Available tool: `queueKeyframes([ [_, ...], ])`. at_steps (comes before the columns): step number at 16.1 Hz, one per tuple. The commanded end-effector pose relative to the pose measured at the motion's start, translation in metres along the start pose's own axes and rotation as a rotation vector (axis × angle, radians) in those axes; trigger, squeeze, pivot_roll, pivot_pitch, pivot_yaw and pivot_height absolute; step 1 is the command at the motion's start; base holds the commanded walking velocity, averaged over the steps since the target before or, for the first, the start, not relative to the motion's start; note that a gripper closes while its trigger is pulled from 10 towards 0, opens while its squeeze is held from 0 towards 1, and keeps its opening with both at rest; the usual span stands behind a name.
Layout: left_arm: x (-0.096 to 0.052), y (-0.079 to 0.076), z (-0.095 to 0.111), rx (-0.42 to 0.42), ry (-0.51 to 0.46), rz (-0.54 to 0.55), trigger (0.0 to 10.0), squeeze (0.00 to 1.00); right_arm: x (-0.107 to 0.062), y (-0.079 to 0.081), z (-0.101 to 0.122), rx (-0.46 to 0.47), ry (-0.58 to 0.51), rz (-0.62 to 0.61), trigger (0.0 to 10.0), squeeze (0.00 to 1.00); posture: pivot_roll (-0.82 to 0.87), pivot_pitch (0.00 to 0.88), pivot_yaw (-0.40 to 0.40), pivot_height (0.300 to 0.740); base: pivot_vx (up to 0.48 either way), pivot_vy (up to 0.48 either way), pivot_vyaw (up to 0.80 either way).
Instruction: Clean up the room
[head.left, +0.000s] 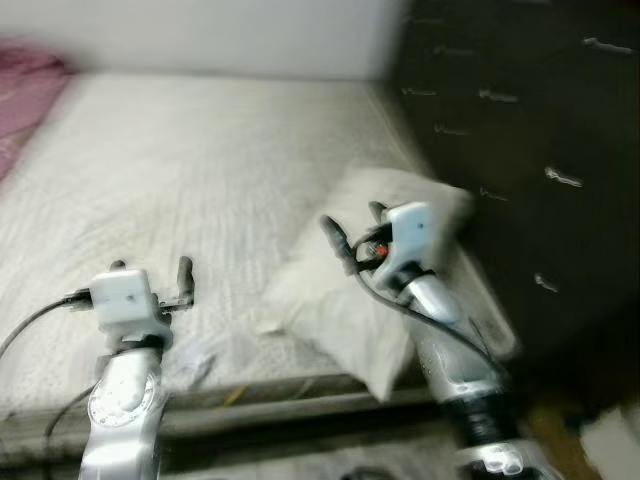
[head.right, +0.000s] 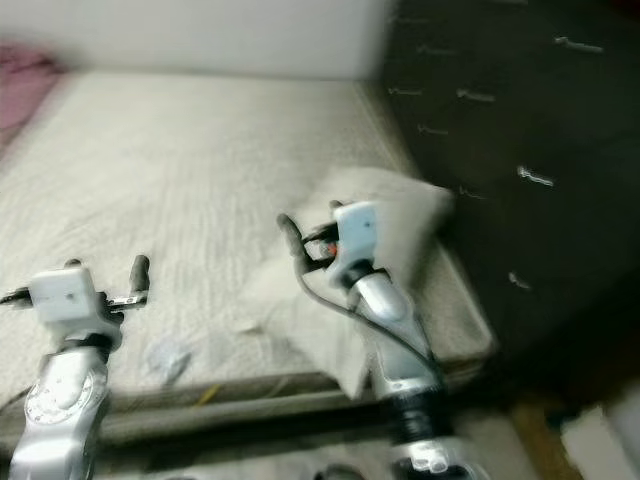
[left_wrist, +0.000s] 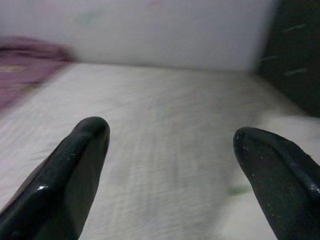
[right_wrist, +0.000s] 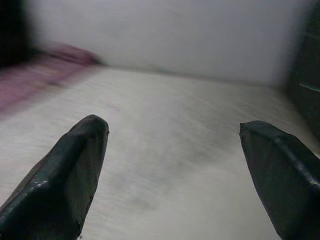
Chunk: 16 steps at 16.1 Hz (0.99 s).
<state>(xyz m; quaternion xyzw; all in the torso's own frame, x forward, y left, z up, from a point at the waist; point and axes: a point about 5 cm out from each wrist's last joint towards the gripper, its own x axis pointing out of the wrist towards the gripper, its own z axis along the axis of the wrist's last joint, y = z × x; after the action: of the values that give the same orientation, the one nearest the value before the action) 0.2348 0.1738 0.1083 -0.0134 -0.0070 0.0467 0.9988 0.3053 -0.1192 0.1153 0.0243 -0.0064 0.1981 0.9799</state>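
A white pillow (head.left: 320, 300) lies rumpled on the bed's right front corner, partly over the mattress edge. My right gripper (head.left: 353, 225) hovers well above it, open, nothing between its fingers (right_wrist: 75, 165). My left gripper (head.left: 152, 268) is raised over the front left of the white mattress (head.left: 200, 170), also open and empty, its fingers (left_wrist: 75, 165) pointing toward the far wall. A small crumpled pale scrap (head.left: 195, 365) lies on the mattress near the front edge, between the two arms. The picture is blurred.
A dark studded panel (head.left: 520, 150) stands tight against the bed's right side. A pink blanket (head.left: 25, 95) is bunched at the far left corner. A white wall (head.left: 220, 30) runs behind the bed. Something pale (head.left: 615, 440) lies on the floor at the lower right.
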Motion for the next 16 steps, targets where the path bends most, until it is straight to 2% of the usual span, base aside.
queueKeyframes([
  [1, -0.0047, 0.0079, -0.0025, 0.018, 0.016, 0.027, 10.0, 0.0, 0.0052, 0.0067, 0.0031, 0.016, -0.013, 0.016, 10.0, 0.0, 0.01, 0.0, -0.08, 0.74, 0.0, 0.0, 0.0],
  [3, -0.0043, 0.0074, -0.0022, 0.014, 0.018, 0.023, 10.0, 0.0, 0.0055, 0.0063, 0.0033, 0.018, -0.013, 0.013, 10.0, 0.0, 0.01, 0.0, -0.081, 0.74, 0.0, 0.0, 0.0],
  [16, 0.0017, 0.0082, 0.004, -0.061, -0.002, 0.013, 10.0, 0.0, 0.0085, 0.0041, 0.0015, 0.025, 0.012, 0.0, 10.0, 0.0, 0.0, 0.0, -0.089, 0.74, 0.0, 0.48, 0.0],
])
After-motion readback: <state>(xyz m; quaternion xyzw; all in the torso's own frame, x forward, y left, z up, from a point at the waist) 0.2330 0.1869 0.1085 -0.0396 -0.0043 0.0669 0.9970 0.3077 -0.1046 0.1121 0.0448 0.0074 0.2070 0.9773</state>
